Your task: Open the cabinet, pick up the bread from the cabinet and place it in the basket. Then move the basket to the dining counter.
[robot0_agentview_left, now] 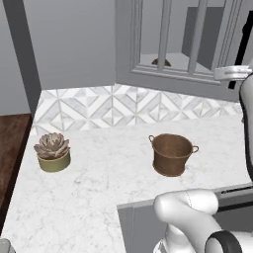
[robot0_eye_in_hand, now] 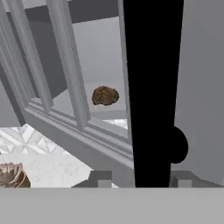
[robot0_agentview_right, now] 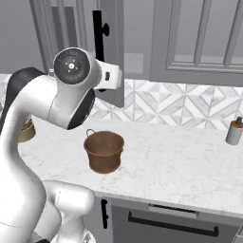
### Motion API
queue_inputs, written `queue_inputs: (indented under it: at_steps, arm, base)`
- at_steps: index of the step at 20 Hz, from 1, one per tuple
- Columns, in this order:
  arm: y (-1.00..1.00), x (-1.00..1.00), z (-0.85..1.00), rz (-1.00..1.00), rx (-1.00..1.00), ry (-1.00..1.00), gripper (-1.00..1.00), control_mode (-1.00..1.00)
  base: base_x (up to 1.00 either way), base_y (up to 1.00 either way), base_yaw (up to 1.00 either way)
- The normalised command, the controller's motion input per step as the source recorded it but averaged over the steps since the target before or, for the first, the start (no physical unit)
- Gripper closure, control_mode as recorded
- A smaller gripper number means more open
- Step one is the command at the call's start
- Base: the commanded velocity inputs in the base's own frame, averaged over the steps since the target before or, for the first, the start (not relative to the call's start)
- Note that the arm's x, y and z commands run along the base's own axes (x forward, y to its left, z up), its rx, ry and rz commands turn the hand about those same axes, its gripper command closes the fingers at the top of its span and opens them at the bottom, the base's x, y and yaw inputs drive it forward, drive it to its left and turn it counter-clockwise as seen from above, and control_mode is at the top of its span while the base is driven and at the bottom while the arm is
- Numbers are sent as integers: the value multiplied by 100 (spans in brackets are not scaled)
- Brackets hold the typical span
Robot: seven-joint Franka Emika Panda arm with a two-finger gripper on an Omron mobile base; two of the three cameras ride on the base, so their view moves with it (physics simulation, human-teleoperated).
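Observation:
The cabinet (robot0_agentview_left: 164, 34) door with glass panes stands ajar, and its edge (robot0_agentview_right: 115, 52) swings out toward me. My gripper (robot0_eye_in_hand: 144, 181) is open. Its two fingertips (robot0_eye_in_hand: 104, 178) straddle the long black bar handle (robot0_eye_in_hand: 151, 87) with a small gap on each side. Behind the glass, the brown bread (robot0_eye_in_hand: 105, 95) lies on the cabinet shelf, also seen as the bread (robot0_agentview_left: 161, 62) between the door bars. The copper basket (robot0_agentview_left: 171, 154) stands empty on the marble counter below, about under the door; it is the basket (robot0_agentview_right: 104, 151). The dining counter is out of view.
An olive pot with a succulent (robot0_agentview_left: 52, 150) sits at the counter's left. A small grey bottle (robot0_agentview_right: 234, 131) stands at the far right. A diamond-tile backsplash (robot0_agentview_left: 113, 106) backs the counter. A dark wooden surface (robot0_agentview_left: 10, 148) adjoins on the left. My own arm (robot0_agentview_right: 52, 104) crowds the left.

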Motion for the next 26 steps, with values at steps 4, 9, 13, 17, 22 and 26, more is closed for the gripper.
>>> queue_inputs:
  at_steps: [4, 9, 13, 17, 22, 26]
  arm:
    - [90, -100, -16, 2, -3, -2, -100, -100]
    - [-24, -98, 10, 0, 15, 0, -100, -100]
    - [-95, -46, 22, 0, 29, 0, -100, -100]
    - [-100, 32, 3, -1, 44, 12, -100, -100]
    - [-98, 95, -13, 0, 44, 19, -100, -100]
    - [-23, 100, -73, 0, 23, 15, -100, -100]
  base:
    - [0, 0, 0]
    - [0, 0, 0]
    - [0, 0, 0]
    - [0, 0, 0]
    - [0, 0, 0]
    - [0, 0, 0]
